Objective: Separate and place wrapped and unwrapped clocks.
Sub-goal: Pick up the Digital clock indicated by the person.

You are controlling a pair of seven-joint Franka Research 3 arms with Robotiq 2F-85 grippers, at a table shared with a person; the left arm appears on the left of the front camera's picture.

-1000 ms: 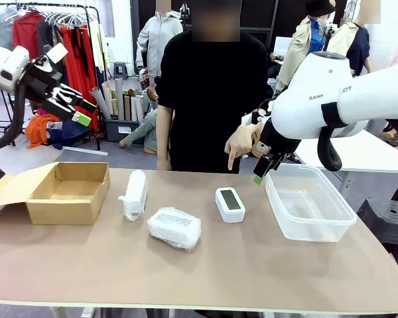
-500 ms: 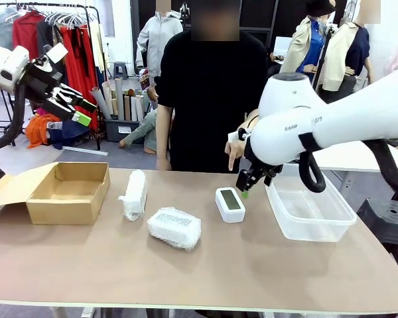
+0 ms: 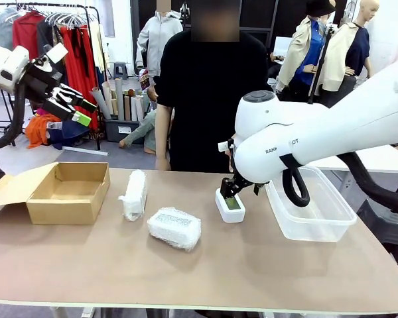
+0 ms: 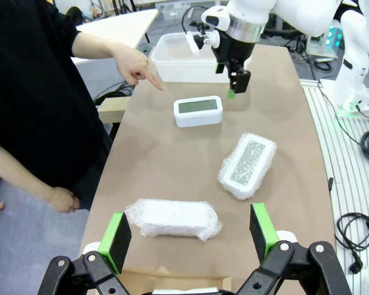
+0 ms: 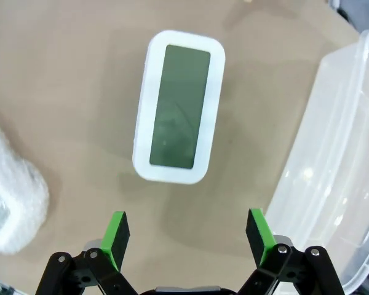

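The unwrapped clock (image 3: 230, 207) (image 4: 198, 111) (image 5: 179, 106) is a bare white block with a grey-green screen, lying flat mid-table. Two wrapped clocks in white bubble wrap lie to its left, one (image 3: 134, 194) (image 4: 172, 219) nearer the cardboard box and one (image 3: 174, 228) (image 4: 248, 165) nearer the front edge; the latter's end (image 5: 9, 203) also shows at the picture's left edge. My right gripper (image 3: 231, 189) (image 4: 235, 83) (image 5: 187, 230) hangs open just above the bare clock, apart from it. My left gripper (image 3: 78, 108) (image 4: 190, 230) is open, held high at the left. A person's hand (image 4: 138, 64) points toward the bare clock.
An open cardboard box (image 3: 69, 192) stands at the table's left. A clear plastic tub (image 3: 312, 205) (image 4: 172, 58) (image 5: 338, 172) stands at the right, close beside the bare clock. The person stands at the far edge.
My right arm has swung left and down, from over the plastic tub to just above the bare clock, covering the person's pointing hand in the front view. The left arm has not moved.
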